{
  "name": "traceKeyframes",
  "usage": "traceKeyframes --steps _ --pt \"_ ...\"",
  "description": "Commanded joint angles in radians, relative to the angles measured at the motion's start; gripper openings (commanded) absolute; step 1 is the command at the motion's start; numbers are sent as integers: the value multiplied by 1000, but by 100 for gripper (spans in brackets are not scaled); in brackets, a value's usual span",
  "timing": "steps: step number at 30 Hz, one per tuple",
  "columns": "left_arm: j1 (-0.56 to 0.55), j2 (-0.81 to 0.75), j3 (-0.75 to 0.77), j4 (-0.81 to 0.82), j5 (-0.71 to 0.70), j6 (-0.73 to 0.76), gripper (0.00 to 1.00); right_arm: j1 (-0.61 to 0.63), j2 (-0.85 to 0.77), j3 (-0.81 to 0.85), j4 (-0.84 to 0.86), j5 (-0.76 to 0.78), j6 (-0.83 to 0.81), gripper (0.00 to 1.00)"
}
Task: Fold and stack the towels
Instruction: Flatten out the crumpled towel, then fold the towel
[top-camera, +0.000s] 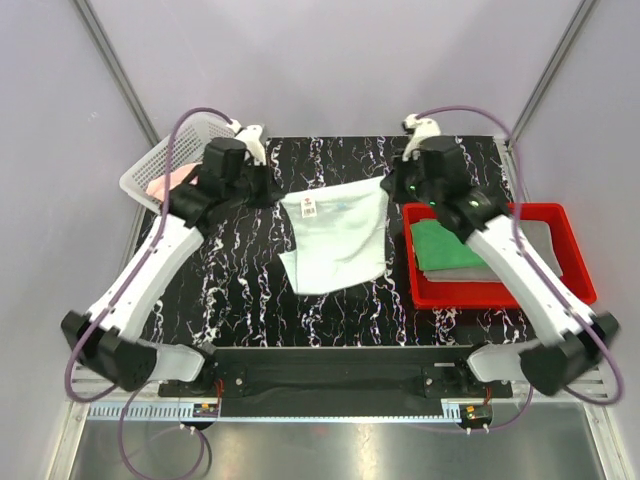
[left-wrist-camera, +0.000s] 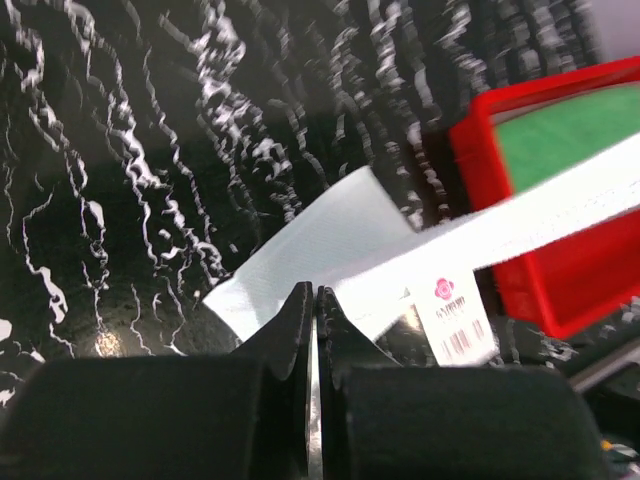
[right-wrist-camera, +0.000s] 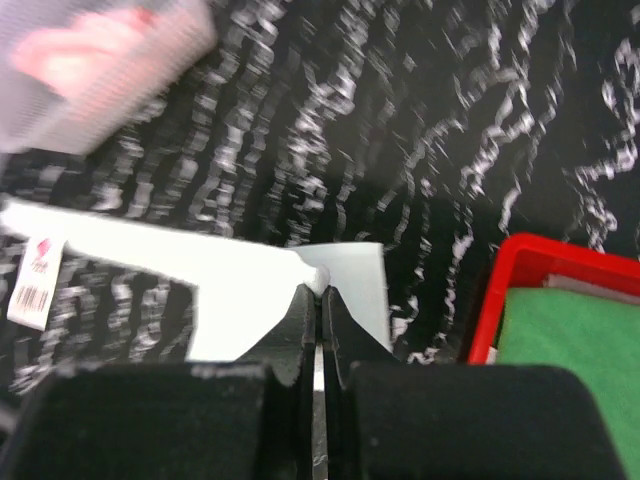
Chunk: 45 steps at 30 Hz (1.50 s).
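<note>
A pale mint-white towel lies spread in the middle of the black marbled table, with a white barcode label near its far left corner. My left gripper is shut on that far left corner. My right gripper is shut on the far right corner, where the cloth bunches between the tips. The far edge runs taut between the two grippers. A dark green towel and a grey towel lie folded in the red tray. A pink towel sits in the mesh basket.
The red plastic tray stands on the right side of the table, close beside the right gripper. The white mesh basket sits at the far left corner, behind the left arm. Grey walls close in the back and both sides.
</note>
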Motion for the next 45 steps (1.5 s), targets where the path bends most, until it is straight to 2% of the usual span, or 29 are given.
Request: traceKeyframes --steps 1,7,13,17,20,24,27,30,33,34,41,45 --pt "-3 -170 53 1 68 11 0 17 -214 6 41 -89 1 0" --pt "-33 -385 48 87 252 -63 0 43 -483 -109 167 -269 -13 0" --pt "-78 -449 103 129 303 -109 0 44 -546 -108 290 -459 113 0" --pt "-81 -443 174 104 271 -88 0 44 -533 -92 348 -458 133 0" --pt "-81 -375 238 34 193 -42 0 44 -491 -63 342 -377 78 0" --pt "-79 -275 241 23 23 14 0 44 -366 -62 351 -159 -52 0" --pt "-40 -157 243 47 -1 34 0 34 -219 -46 362 -88 -155 0" --pt "81 -1 260 95 44 31 0 -34 -76 -46 451 -149 -180 0" --pt "138 104 249 182 70 52 0 -103 85 -10 523 -201 -188 0" --pt "169 183 252 231 81 61 0 -117 125 0 541 -221 -191 0" --pt "220 520 382 310 184 129 0 -158 446 87 695 -326 -266 0" --pt "231 597 402 348 187 156 0 -163 581 158 713 -381 -318 0"
